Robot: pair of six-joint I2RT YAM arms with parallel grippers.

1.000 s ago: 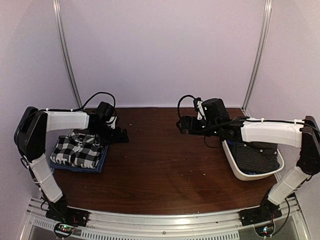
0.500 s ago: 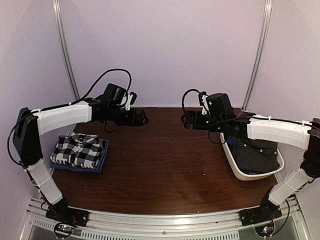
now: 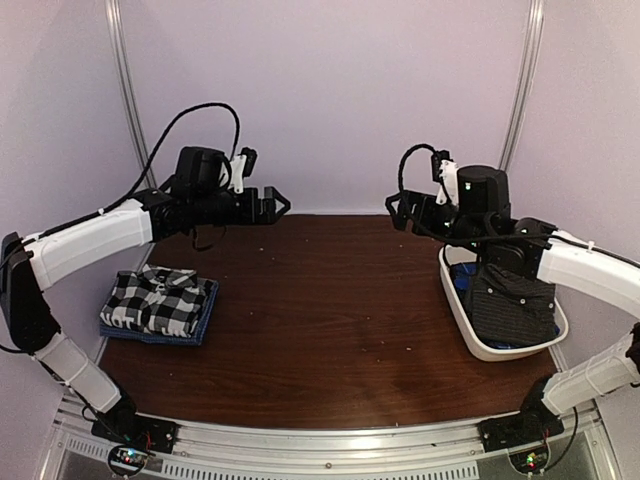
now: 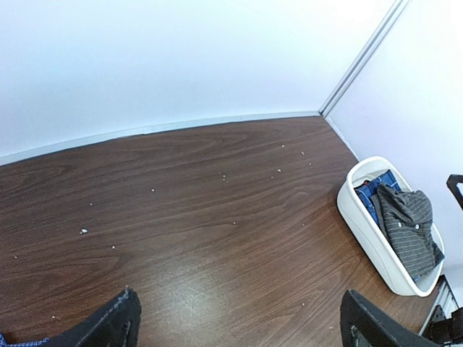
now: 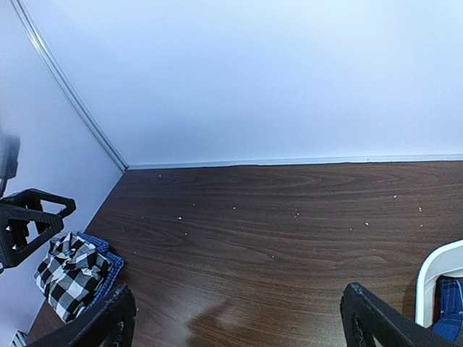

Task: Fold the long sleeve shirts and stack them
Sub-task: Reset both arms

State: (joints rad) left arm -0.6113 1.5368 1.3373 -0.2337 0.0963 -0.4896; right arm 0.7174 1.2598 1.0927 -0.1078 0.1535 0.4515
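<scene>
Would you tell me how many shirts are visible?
3: checked shirt stacked on the blue shirt at left, charcoal shirt in the basket; blue cloth beneath may be another.

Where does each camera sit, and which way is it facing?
Top external: above and behind the robot, looking down on the brown wooden table; both arms show, left gripper and right gripper open.
Left wrist: on the left arm, facing right toward the white oval plastic basket holding the dark charcoal dotted shirt; own fingertips at bottom.
Right wrist: on the right arm, facing left toward the folded black-and-white checked shirt; own fingertips at bottom.
Shared: both wrist views cover the table's middle.
</scene>
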